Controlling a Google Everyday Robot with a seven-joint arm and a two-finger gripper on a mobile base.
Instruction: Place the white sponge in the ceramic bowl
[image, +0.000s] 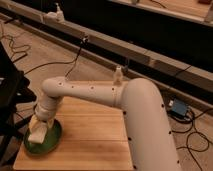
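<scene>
The ceramic bowl (52, 141) is a wide shallow green bowl at the near left corner of the wooden table (95, 132). My white arm reaches across the table to it. My gripper (39, 131) slants down into the bowl. A pale off-white block, the white sponge (36, 135), shows at the gripper's tip, over the bowl's inside. I cannot tell whether the sponge rests on the bowl or hangs in the gripper.
A small clear bottle (118, 75) stands at the table's far edge. Black cables (20, 47) lie on the floor to the left and a blue box (178, 108) to the right. A dark frame (10, 95) stands beside the table's left edge.
</scene>
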